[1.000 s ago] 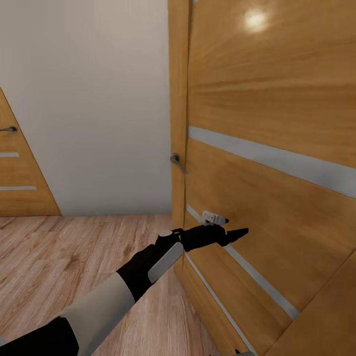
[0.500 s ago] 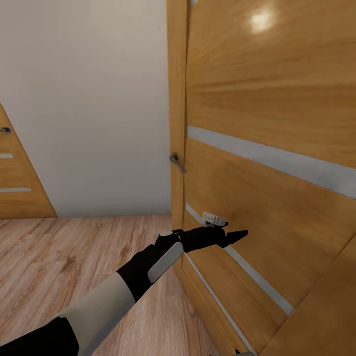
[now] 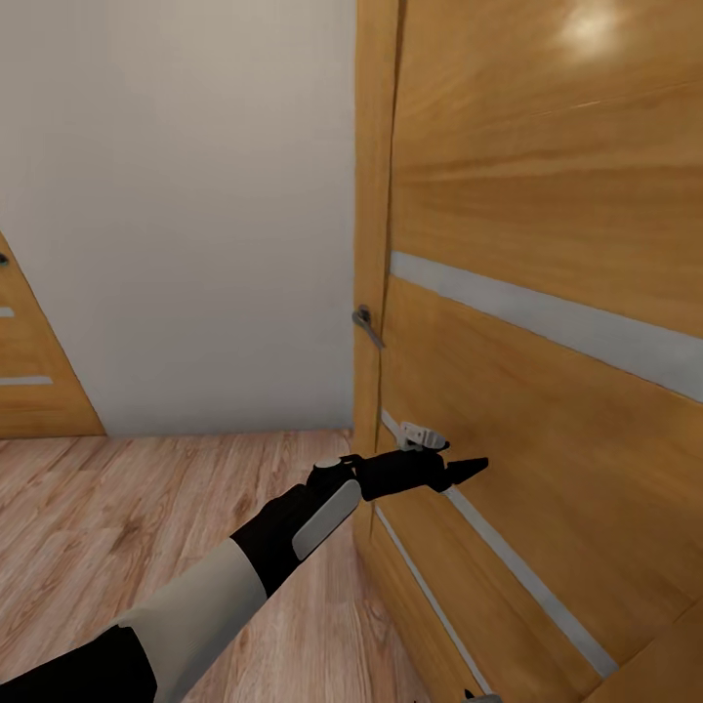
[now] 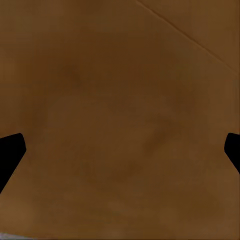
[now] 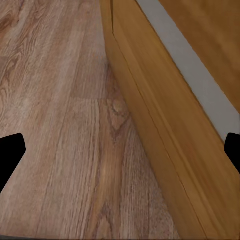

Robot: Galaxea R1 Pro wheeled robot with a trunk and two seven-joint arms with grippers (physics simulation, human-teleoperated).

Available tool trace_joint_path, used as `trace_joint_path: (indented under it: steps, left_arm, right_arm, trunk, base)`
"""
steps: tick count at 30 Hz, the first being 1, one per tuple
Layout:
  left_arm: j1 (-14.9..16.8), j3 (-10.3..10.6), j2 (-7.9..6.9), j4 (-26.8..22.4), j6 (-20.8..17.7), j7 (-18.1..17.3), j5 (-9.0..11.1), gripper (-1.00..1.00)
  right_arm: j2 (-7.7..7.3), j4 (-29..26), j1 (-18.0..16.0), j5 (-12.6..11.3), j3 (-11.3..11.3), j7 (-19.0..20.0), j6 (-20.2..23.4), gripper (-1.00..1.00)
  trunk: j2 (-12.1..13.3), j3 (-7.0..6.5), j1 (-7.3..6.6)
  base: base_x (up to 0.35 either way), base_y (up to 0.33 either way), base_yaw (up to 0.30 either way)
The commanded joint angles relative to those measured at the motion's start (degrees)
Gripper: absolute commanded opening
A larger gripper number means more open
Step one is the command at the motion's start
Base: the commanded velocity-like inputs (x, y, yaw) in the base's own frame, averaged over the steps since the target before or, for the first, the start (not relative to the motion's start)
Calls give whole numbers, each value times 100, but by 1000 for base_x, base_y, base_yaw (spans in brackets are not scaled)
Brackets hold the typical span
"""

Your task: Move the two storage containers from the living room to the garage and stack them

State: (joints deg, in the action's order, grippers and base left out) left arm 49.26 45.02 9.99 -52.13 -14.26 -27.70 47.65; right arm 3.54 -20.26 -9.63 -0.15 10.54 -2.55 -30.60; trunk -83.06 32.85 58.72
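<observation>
No brand, label or writing is legible on any surface.

Left gripper (image 3: 467, 467): the jaws stand wide apart and hold nothing. In the left wrist view the two dark fingertips (image 4: 10, 155) sit at opposite edges of the frame with bare brown wood between them. In the head view the gripper points at the face of the wooden door (image 3: 547, 244), very close to it; actual contact cannot be confirmed. The left arm (image 3: 225, 586) extends from the lower left, black at the wrist with a beige forearm section.

Right gripper (image 5: 120, 150): the jaws are also wide apart and empty, with the fingertips (image 5: 9, 157) at either edge of the right wrist view. It looks down on the wood plank floor (image 5: 55, 125) beside the bottom edge of the door.

Surroundings: the door is light orange-brown wood with grey inlaid strips (image 3: 547, 317) crossing it at several heights. A metal lever handle (image 3: 367, 326) is mounted at its far edge, above the left gripper. A plain off-white wall (image 3: 186, 215) stands beyond the door edge, and a second wooden door (image 3: 34, 371) of the same pattern shows at the far left. The door stands directly ahead of the left arm.

The storage containers are not visible from this position.
</observation>
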Motion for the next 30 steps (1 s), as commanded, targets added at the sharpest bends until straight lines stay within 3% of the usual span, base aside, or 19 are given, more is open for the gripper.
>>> trace_joint_path:
  steps: [1, 10, 12, 15, 17, 20, 21, 25, 28, 30]
  left_arm:
    - [5, -12, 1, -6, -44, 12, 77, 100]
    - [5, -18, 1, 26, -20, 3, 77, 100]
    - [5, -42, 1, 241, 94, 2, 76, 100]
    - [5, -65, 1, 1109, 580, -3, 74, 100]
    - [5, -59, 1, 2457, 1344, -48, 62, 100]
    - [5, -43, 1, 3423, 1898, -175, 48, 100]
    - [1, -38, 1, 3987, 2262, -345, 15, 100]
    - [-32, -38, 1, 4591, 2819, -630, -90, 100]
    - [-204, -36, -232, 4835, 3086, -755, -157, 100]
    - [-626, -37, -541, 4947, 3233, -803, -189, 100]
  right_arm:
    - [-2, 5, -4, -4, 27, -27, -16, 100]
    - [-2, 5, -4, -5, 27, -27, -16, 100]
    - [-2, 5, -4, -5, 27, -27, -16, 100]
    - [-2, 5, -4, -4, 27, -27, -16, 100]
    - [-2, 5, -4, -8, 27, -27, -16, 100]
    - [-2, 5, -6, -8, 27, -27, -16, 100]
    - [-2, 5, -5, -6, 27, -27, -16, 100]
    - [-2, 5, -5, -7, 27, -28, -16, 100]
    - [-2, 5, -4, -9, 25, -27, -16, 100]
    - [-2, 5, -4, -10, 21, -27, -16, 100]
  trunk:
    - [-2, 5, 1]
    - [-2, 5, 1]
    - [-2, 5, 1]
    - [-2, 5, 1]
    - [-2, 5, 1]
    - [-2, 5, 1]
    - [-2, 5, 1]
    - [-2, 5, 1]
    - [-2, 5, 1]
    - [-2, 5, 1]
  base:
    - [44, 0, 0]
    - [12, 0, 0]
    - [2, 0, 0]
    - [0, 0, 0]
    - [0, 0, 0]
    - [0, 0, 0]
    - [0, 0, 0]
    - [0, 0, 0]
    - [0, 0, 0]
    - [0, 0, 0]
